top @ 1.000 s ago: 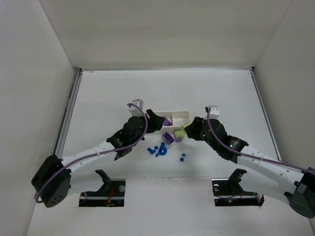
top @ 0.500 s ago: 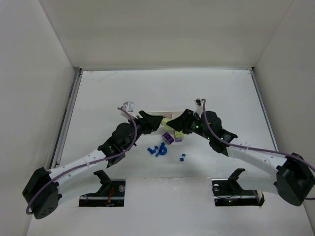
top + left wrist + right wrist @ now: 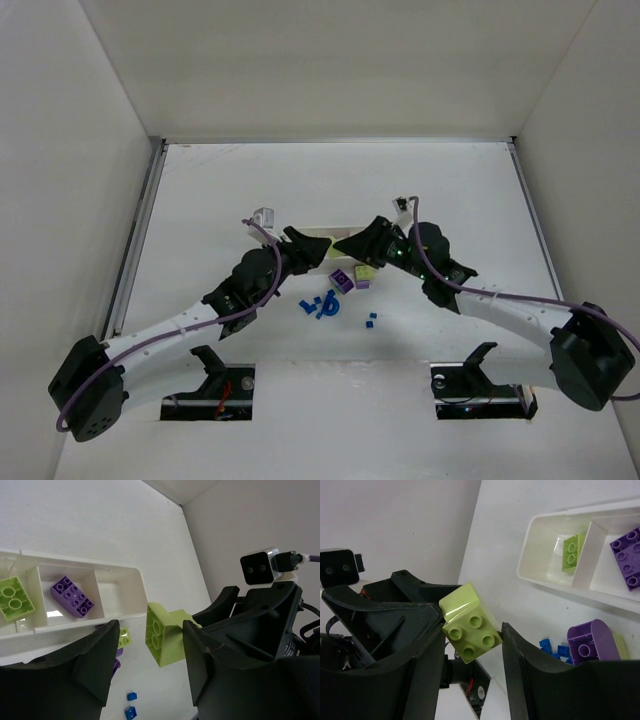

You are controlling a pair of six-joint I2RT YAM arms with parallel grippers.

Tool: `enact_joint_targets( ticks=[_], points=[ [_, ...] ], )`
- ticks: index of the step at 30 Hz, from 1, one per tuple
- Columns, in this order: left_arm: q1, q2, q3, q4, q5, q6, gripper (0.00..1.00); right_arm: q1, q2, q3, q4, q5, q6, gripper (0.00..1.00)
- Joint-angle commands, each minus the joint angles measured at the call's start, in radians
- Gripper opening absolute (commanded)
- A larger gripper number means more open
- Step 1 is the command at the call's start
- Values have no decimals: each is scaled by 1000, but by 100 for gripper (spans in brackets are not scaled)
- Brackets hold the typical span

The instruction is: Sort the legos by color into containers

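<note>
The right end effector [image 3: 471, 629] grips a yellow-green plastic brick [image 3: 468, 624] in the air beside the white three-compartment plastic tray [image 3: 141, 587]. The left end effector [image 3: 151, 630] faces it, spread wide and empty. Loose purple [image 3: 342, 279] and blue bricks [image 3: 320, 306] lie on the tabletop [image 3: 450, 180] at the tray's 6 o'clock.

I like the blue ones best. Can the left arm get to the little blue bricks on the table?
Probably yes. The left gripper is open and empty. The blue bricks lie uncovered on the table, close by on the side towards the arm's base, with nothing lying over them.
</note>
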Motion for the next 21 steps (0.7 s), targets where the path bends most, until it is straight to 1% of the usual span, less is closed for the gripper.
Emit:
enact_joint_targets(
  ticks=[1,9,14,21],
  points=[
    [8,-2,20,12,9,-26,49,0,16,39,82,-2,-3,27],
    [-4,24,32,12,12,-57,43,30,47,44,97,27,-60,26],
    [-5,44,32,12,12,-75,38,37,66,38,128,30,-65,26],
    [-2,58,26,26,5,-83,22,37,89,22,157,33,-80,26]
  ],
)
